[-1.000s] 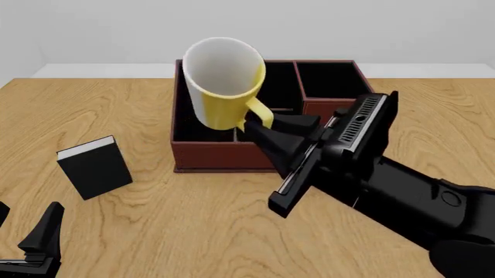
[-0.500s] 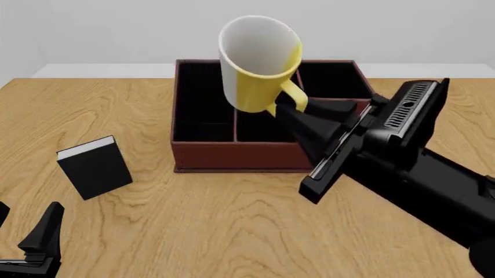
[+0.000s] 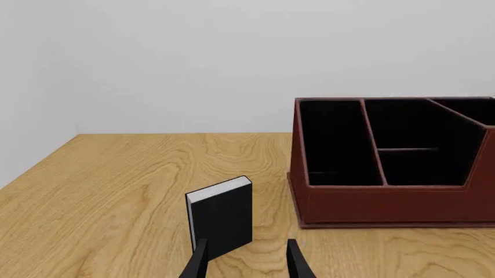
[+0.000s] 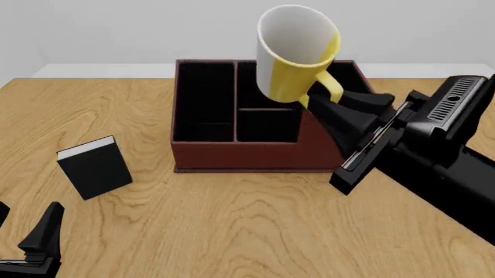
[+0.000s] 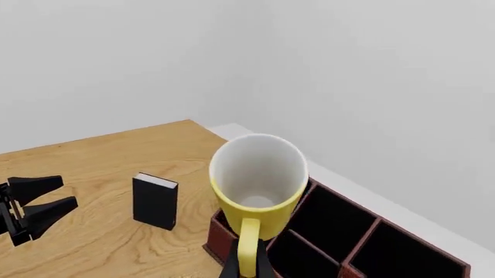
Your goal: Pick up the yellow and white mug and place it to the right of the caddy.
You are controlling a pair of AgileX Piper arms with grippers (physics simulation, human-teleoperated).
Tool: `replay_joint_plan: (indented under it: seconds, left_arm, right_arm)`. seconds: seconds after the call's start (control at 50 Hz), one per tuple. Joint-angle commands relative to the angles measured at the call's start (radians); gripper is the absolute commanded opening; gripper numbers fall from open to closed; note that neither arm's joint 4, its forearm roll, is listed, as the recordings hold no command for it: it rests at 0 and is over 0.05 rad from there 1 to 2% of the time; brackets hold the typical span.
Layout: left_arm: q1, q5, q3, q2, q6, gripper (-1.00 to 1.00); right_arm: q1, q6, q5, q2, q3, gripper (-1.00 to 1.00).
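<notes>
A bare simulated test space rather than any lived-in room: flat, evenly lit surfaces with a rendered look. A light wood-grain counter meets a plain pale wall. The few props suggest a desk setting: a reddish-brown caddy with black-lined compartments, and a small black book standing upright with white pages.

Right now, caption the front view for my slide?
Right tool holds yellow and white mug by its handle above reddish-brown caddy.
</notes>
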Motion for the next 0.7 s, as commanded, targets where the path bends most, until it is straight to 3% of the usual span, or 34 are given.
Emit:
replay_joint_plan:
  seconds: [0.02,0.7]
  left_arm:
    - [0.000,0.000,0.000,0.000,0.000,1.00]
    - [0.000,0.000,0.000,0.000,0.000,1.00]
  right_arm:
    - [-0.038,0.007,0.021,-0.034,-0.001,-1.00]
    - [-0.138,0.026,0.074,-0.100,-0.004,-1.00]
